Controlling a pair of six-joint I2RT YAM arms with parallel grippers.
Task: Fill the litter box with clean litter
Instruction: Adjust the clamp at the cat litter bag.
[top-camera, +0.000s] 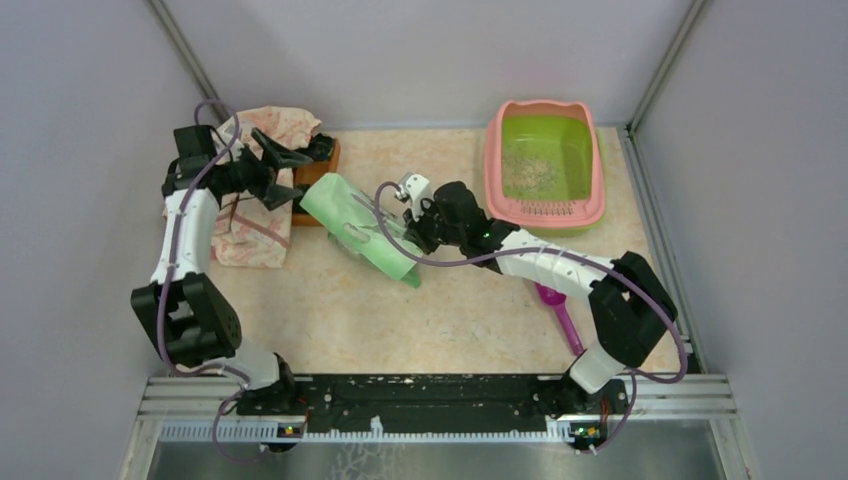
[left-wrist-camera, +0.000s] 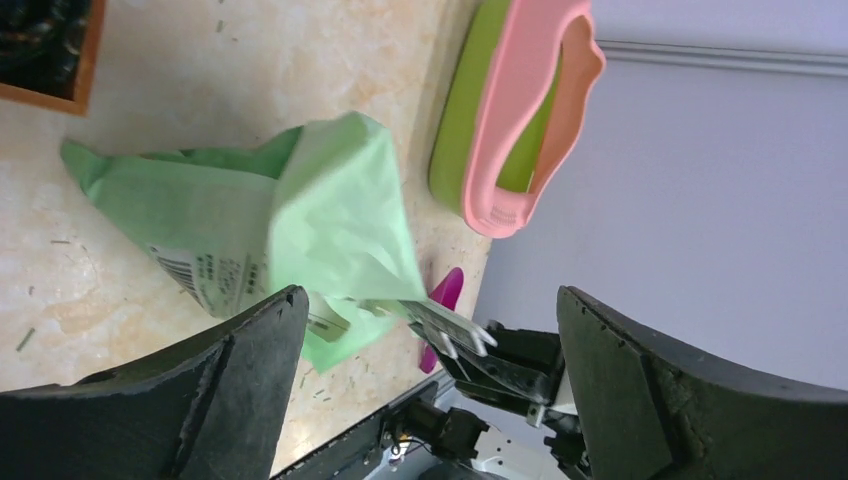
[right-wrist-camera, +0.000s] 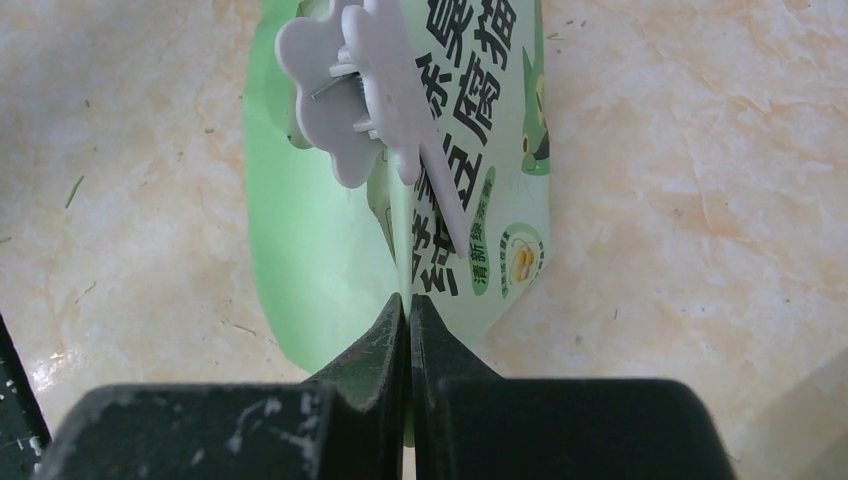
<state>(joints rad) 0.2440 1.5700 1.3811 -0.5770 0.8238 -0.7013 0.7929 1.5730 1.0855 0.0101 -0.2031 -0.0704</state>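
The litter box (top-camera: 494, 172), pink-rimmed with a lime-green basin, stands at the back right and shows tilted in the left wrist view (left-wrist-camera: 500, 120). A thin patch of clean litter (top-camera: 530, 174) lies on its floor. A light green printed bag (top-camera: 362, 226) lies mid-table with a white clip (right-wrist-camera: 365, 90) on its top. My right gripper (right-wrist-camera: 408, 312) is shut on the bag's (right-wrist-camera: 320, 260) folded edge, just below the clip. My left gripper (left-wrist-camera: 430, 335) hangs open left of the bag (left-wrist-camera: 300, 210), nothing between its fingers (left-wrist-camera: 240, 370).
A purple scoop (top-camera: 562, 312) lies under the right arm, near the front right. A small brown wooden tray (top-camera: 322, 170) and a pink patterned cloth (top-camera: 252, 235) sit at the back left. Grey walls close in both sides and the back.
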